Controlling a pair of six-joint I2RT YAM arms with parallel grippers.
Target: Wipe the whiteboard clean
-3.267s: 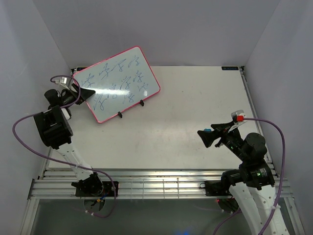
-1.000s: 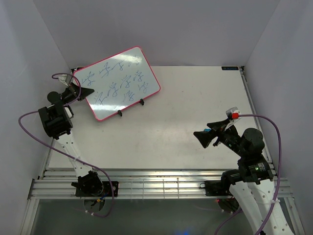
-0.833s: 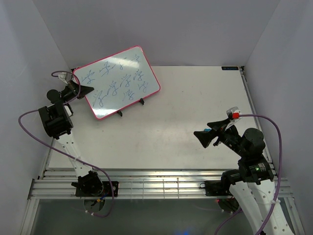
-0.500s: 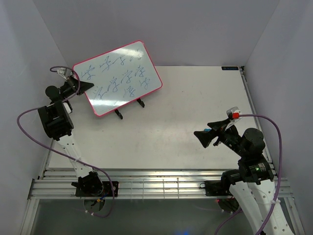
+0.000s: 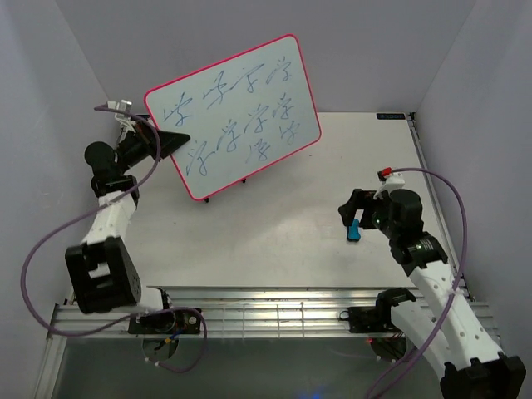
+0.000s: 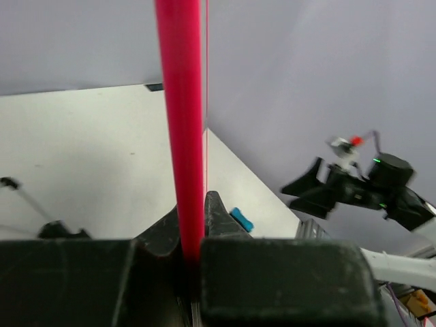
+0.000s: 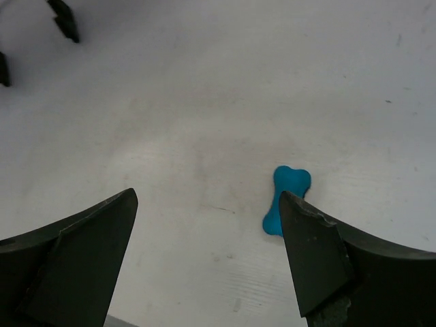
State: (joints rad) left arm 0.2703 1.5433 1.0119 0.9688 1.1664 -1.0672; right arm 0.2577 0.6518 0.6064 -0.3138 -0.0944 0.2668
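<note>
The whiteboard (image 5: pixel 235 112), pink-framed and covered with blue writing, is raised off the table and tilted up toward the camera. My left gripper (image 5: pixel 172 143) is shut on its left edge. In the left wrist view the red frame (image 6: pixel 182 122) runs straight up from between the closed jaws of that gripper (image 6: pixel 191 228). A small blue bone-shaped eraser (image 5: pixel 354 230) lies on the table at the right. My right gripper (image 5: pixel 356 211) hangs just above it, open and empty. In the right wrist view the eraser (image 7: pixel 287 192) lies beside the right fingertip (image 7: pixel 306 238) of the wide-open gripper (image 7: pixel 208 197).
Grey walls close in the white table (image 5: pixel 332 166) on three sides. A metal rail (image 5: pixel 266 312) runs along the near edge by the arm bases. Black stand feet (image 7: pixel 65 19) show at the right wrist view's top left. Purple cables loop beside both arms.
The left arm has lifted the whiteboard up and to the right, off the table. The right arm has swung forward and down over the eraser, its jaws still wide open.
</note>
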